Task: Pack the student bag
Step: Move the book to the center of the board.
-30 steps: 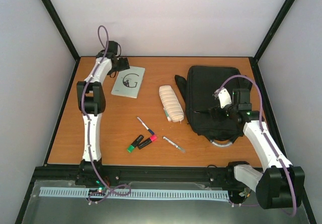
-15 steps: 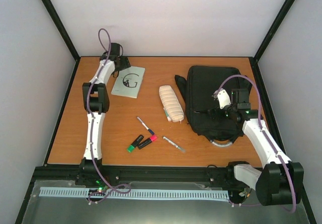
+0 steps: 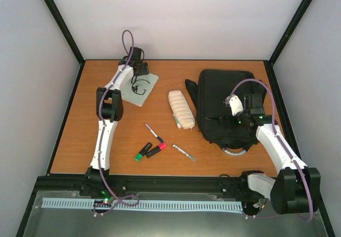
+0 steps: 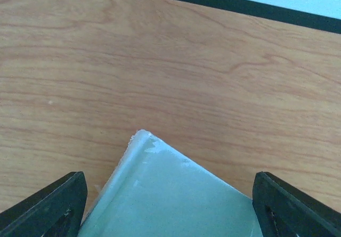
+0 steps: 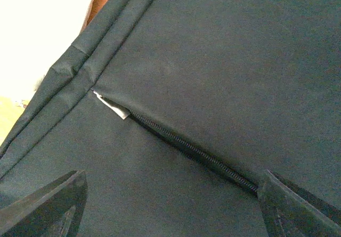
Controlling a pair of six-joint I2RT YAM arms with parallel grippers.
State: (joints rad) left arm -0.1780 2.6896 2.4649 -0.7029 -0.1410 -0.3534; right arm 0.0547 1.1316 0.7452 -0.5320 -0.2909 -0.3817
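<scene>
The bag (image 3: 224, 101) lies directly beneath the right tool (image 5: 170, 181), released, zip (image 5: 186, 146) running diagonally between its fingers. The left tool (image 3: 139, 71), released, straddles a booklet (image 4: 176, 194) corner, well apart.

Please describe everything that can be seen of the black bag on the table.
The student bag is a large rectangular backpack of black woven-looking fabric, lying flat on the right side of the wooden table. A zip with a small white tag crosses its front. A grey loop handle sticks out at the near end, a black strap at a far corner. The right hand is open just above it; contact cannot be told.
</scene>
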